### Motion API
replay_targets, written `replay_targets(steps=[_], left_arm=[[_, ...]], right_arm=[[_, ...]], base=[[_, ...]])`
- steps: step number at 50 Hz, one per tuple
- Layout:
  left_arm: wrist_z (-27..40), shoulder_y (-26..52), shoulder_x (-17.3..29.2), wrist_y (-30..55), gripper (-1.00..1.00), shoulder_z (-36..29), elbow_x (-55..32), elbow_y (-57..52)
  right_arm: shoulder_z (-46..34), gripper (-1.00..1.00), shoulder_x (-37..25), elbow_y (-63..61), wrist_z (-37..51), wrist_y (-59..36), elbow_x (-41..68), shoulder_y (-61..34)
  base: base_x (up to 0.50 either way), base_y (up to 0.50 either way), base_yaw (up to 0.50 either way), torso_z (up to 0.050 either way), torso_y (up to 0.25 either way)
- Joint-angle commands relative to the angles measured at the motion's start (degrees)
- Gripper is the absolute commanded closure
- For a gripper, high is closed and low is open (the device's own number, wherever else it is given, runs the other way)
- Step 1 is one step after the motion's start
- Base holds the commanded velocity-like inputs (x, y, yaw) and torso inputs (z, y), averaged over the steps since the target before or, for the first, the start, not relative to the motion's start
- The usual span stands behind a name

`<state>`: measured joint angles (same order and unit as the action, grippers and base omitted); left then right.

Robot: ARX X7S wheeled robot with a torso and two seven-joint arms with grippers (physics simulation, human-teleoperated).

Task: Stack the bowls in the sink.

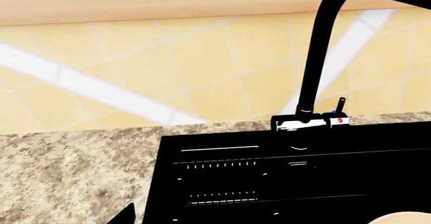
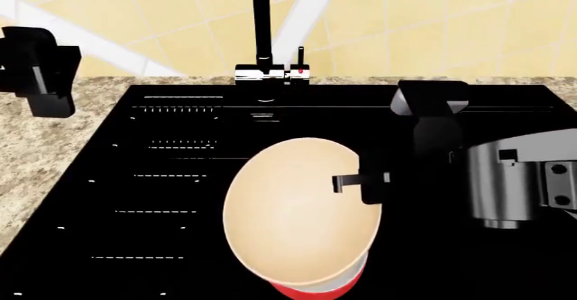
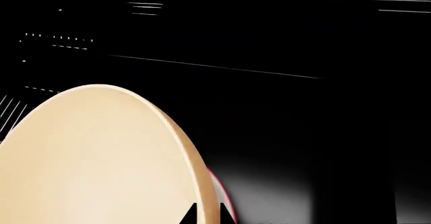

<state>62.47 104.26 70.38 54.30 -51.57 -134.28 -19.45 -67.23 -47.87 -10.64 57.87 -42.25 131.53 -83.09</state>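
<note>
The plain beige bowl [image 2: 293, 212] hangs tilted over the black sink [image 2: 108, 246], and my right gripper [image 2: 361, 182] is shut on its right rim. In the right wrist view the rim [image 3: 202, 183] sits between the gripper's [image 3: 207, 216] two dark fingertips. The red-and-white bowl [image 2: 315, 290] lies right beneath it, mostly hidden; a red edge shows in the right wrist view [image 3: 225, 193]. I cannot tell whether the bowls touch. My left gripper [image 2: 40, 70] is open and empty above the counter left of the sink; only one fingertip [image 1: 124, 215] shows in its wrist view.
The tall black-and-chrome faucet [image 2: 262, 30] stands at the sink's back edge, seen also in the left wrist view [image 1: 316, 57]. Speckled granite counter [image 1: 67, 173] lies left of the sink [image 1: 336, 183]. A yellow tiled wall [image 2: 433, 23] rises behind.
</note>
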Motion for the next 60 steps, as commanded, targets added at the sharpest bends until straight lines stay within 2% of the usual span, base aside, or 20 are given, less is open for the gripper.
replay_targets(steps=[1, 27, 28, 46, 60], left_arm=[[0.3, 0.2, 0.1, 0.3, -1.00, 0.2, -0.4, 0.0], [0.3, 0.0, 0.4, 0.6, -1.00, 0.6, -0.4, 0.0], [0.2, 0.0, 0.5, 0.6, -1.00, 0.6, -0.4, 0.0], [0.5, 0.2, 0.4, 0.9, -1.00, 0.9, -0.6, 0.2], [1.1, 0.8, 0.2, 1.2, -1.00, 1.2, -1.3, 0.4]], right_arm=[[-0.1, 1.00, 0.2, 0.2, -1.4, 0.2, -1.3, 1.2], [-0.7, 1.00, 0.9, 0.7, -2.8, -1.1, -2.8, 1.4], [-0.8, -1.00, 0.9, 0.7, -3.1, -1.7, -3.0, 1.0], [1.2, -1.00, -1.8, -2.0, -0.7, -3.9, 1.3, -4.3], [4.3, -1.00, -4.0, -5.3, 5.7, -5.8, 8.9, -14.7]], base=[[0.00, 0.00, 0.00, 0.000, 0.000], [0.00, 0.00, 0.00, 0.000, 0.000], [0.00, 0.00, 0.00, 0.000, 0.000], [0.00, 0.00, 0.00, 0.000, 0.000], [0.00, 0.00, 0.00, 0.000, 0.000]])
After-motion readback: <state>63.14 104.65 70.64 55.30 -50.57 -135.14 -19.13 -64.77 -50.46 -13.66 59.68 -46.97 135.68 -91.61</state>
